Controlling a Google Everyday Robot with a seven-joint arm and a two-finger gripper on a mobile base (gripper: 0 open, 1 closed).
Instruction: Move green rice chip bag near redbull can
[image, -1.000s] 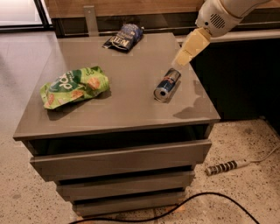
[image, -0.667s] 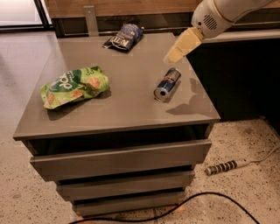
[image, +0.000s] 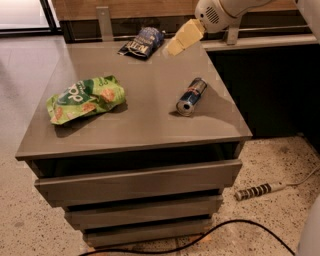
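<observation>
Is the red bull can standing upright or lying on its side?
Lying on its side: the can rests lengthwise on the cabinet top, round silver end toward the camera. The gripper hovers behind it, not touching.

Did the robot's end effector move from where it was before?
Yes. The end effector has swung left, away from the redbull can and toward the dark blue chip bag. The can stayed put.
</observation>
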